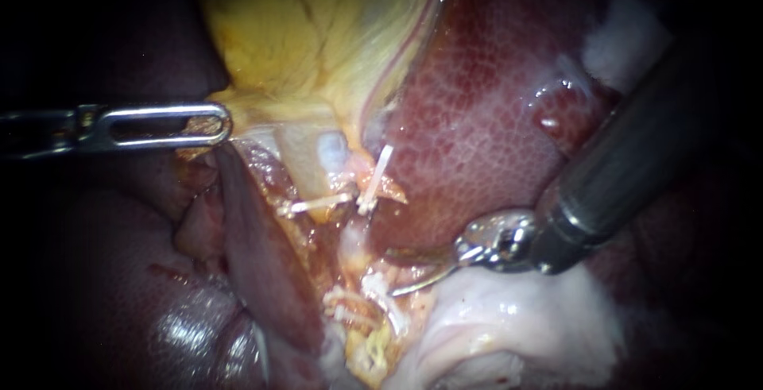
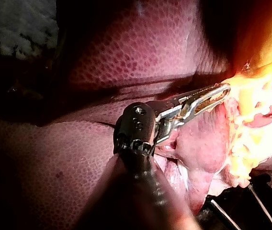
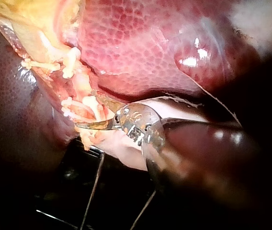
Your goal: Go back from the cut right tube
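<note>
The left instrument (image 1: 213, 125) has its hand, both jaws, clamped on the yellow edge of the gallbladder (image 1: 318, 32). Just below the clips (image 1: 367, 198) lies the right tube (image 1: 354, 239), cut, a pale stump. I judge it soft, slippery and easily torn, so it wants no holding. Beside it, the right instrument (image 1: 395, 272) has its hand parted and empty, with the blade tips near the stump.

right tube (image 1: 356, 237), pale pink, cut in two, upper stump carrying a white clip (image 1: 380, 169), lower stump just ahead of the right instrument's (image 1: 393, 272) parted curved blades
</note>
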`<action>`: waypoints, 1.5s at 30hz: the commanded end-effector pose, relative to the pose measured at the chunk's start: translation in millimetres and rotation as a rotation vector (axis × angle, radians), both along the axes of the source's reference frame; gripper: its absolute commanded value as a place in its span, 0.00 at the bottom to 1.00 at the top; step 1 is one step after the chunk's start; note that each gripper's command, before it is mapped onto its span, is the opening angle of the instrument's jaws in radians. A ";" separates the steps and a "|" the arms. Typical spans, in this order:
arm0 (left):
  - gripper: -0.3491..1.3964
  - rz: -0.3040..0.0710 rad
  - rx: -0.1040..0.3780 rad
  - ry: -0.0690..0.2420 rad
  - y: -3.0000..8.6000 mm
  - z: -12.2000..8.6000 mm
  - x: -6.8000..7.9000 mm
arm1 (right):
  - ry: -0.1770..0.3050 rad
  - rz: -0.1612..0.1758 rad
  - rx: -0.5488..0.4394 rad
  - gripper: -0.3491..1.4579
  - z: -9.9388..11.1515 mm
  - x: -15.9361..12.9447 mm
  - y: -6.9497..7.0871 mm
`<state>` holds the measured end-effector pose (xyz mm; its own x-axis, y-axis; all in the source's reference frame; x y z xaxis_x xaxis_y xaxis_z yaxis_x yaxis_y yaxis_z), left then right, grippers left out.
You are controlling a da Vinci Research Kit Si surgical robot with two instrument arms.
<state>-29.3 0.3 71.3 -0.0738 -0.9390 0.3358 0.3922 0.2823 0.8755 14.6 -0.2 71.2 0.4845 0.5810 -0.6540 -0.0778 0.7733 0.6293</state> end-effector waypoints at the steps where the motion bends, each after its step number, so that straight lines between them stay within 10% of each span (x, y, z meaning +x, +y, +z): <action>1: 0.00 0.000 0.000 0.000 0.0 0.0 0.0 | 0.001 0.000 -0.010 0.98 -0.6 -0.3 0.4; 12: 0.00 -0.001 -0.002 0.001 -0.2 0.4 -0.3 | 0.023 0.009 -0.084 0.98 -8.1 -3.1 3.1; 20: 0.00 0.001 -0.014 0.000 -1.2 2.7 -3.0 | 0.031 0.002 -0.079 0.98 -7.9 -3.1 2.9; 30: 0.00 0.066 -0.007 -0.003 -3.2 6.1 -10.6 | 0.032 0.000 -0.079 0.98 -8.0 -3.4 2.9; 45: 0.00 0.072 -0.008 -0.003 -3.5 5.9 -11.2 | 0.035 0.002 -0.077 0.98 -8.3 -3.4 3.0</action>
